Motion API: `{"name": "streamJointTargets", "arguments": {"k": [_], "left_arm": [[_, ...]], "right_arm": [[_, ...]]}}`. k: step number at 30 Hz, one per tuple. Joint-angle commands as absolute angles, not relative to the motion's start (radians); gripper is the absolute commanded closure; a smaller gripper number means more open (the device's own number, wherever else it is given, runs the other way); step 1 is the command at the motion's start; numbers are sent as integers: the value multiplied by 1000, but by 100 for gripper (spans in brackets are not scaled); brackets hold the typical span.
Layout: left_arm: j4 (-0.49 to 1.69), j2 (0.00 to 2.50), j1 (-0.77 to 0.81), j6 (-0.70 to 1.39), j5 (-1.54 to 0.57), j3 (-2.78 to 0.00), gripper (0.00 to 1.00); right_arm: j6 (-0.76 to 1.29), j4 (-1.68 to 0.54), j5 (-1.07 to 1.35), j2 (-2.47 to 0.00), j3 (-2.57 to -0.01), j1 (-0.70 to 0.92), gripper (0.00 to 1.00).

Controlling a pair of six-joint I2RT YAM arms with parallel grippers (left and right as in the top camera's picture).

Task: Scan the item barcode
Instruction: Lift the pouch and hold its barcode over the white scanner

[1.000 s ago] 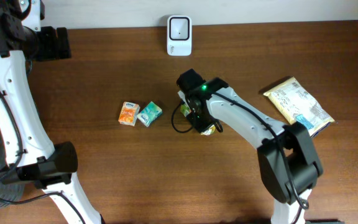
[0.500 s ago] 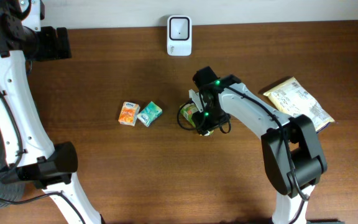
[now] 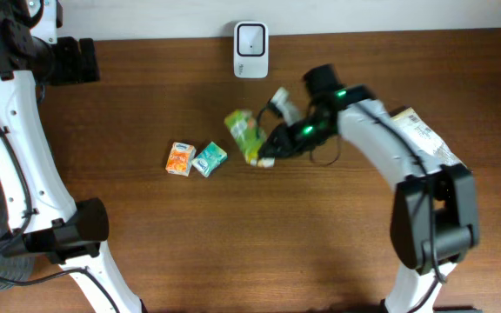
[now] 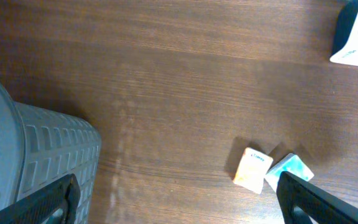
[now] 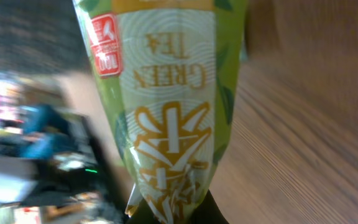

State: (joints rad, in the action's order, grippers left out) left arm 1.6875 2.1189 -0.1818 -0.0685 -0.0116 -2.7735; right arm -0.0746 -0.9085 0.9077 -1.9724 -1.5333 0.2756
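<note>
Green tea packet (image 3: 243,135): pinched at 1 end by the right tool (image 3: 266,156), held above the table (image 3: 146,252) near the scanner (image 3: 250,38). Left tool (image 4: 179,202): jaws spread wide, holding nothing, beside the grey basket (image 4: 42,155).

Dark wood-grain table (image 3: 233,243), pale strip (image 3: 364,13) along its far edge, grey ribbed bin (image 4: 36,155) at left
</note>
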Motion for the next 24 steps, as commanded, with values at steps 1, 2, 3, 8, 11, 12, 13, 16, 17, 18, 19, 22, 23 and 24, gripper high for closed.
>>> {"name": "streamJointTargets", "arguments": {"k": [1, 2, 3, 8, 11, 12, 13, 16, 17, 18, 19, 22, 23, 24], "left_arm": [[1688, 2117, -184, -84, -22, -2780, 1], [1688, 2117, -184, -84, -22, -2780, 1], [1688, 2117, -184, -84, -22, -2780, 1], [1688, 2117, -184, -84, -22, -2780, 1], [1688, 2117, -184, -84, -22, -2780, 1], [1688, 2117, -184, -84, -22, -2780, 1], [1688, 2117, -184, -84, -22, -2780, 1], [1688, 2117, -184, -84, -22, -2780, 1], [1688, 2117, -184, -84, -22, -2780, 1], [1688, 2117, -184, -84, -22, -2780, 1], [1688, 2117, -184, -84, -22, -2780, 1], [1688, 2117, -184, -84, -22, -2780, 1], [1688, 2117, -184, -84, -22, -2780, 1], [1688, 2117, -184, -84, -22, -2780, 1]], "right_arm": [[-97, -900, 1340, -1913, -1604, 181, 96], [-97, -900, 1385, -1913, -1616, 161, 96], [-97, -900, 1435, -1913, -1631, 141, 96], [-89, -900, 1507, -1894, -1684, 117, 96], [-34, -900, 1416, -1855, -1684, 117, 96], [16, -900, 1310, -1831, -1684, 117, 96], [36, -900, 1268, -1804, -1684, 117, 96], [85, -900, 1191, -1736, -1719, 119, 96], [87, -900, 1192, -1724, -1736, 124, 96], [88, -901, 1193, -1719, -1748, 133, 96], [95, -901, 1192, -1714, -1753, 153, 96], [141, -920, 1027, -1710, -1788, 205, 96], [141, -977, 844, -1710, -1861, 245, 96], [140, -1032, 628, -1710, -1943, 285, 96]]}}
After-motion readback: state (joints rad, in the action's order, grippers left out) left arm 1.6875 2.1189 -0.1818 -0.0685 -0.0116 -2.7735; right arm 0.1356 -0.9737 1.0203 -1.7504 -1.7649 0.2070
